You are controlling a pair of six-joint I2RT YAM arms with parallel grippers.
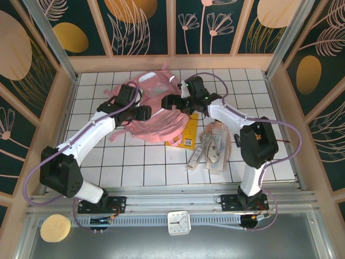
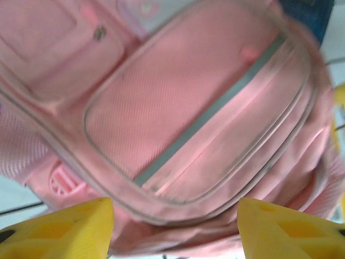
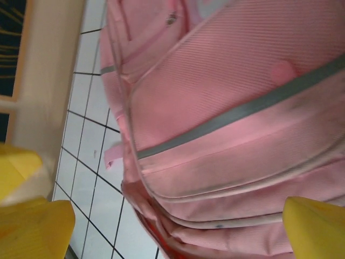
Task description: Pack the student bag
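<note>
The student bag point(image 1: 155, 128), a soft pink backpack, lies flat on the white tiled table at centre back. Over its left side hangs my left gripper point(image 1: 142, 113), and my right gripper point(image 1: 168, 101) hangs over its upper right part. In the left wrist view the bag's front pocket point(image 2: 188, 108) with a grey stripe sits just beyond my open left gripper point(image 2: 175, 234), nothing between the yellow fingers point(image 2: 70, 226). In the right wrist view the bag point(image 3: 232, 124) lies past my open right gripper point(image 3: 175, 234), and its zip edge gapes slightly, showing a red lining point(image 3: 161, 240).
A yellow book point(image 1: 188, 135) lies against the bag's right edge. A clear plastic pouch of stationery point(image 1: 216, 143) and a small packet point(image 1: 194, 157) lie to the right of it. A white clock point(image 1: 178, 222) and a yellow sponge point(image 1: 55, 227) sit at the near rail. Wooden walls enclose the table.
</note>
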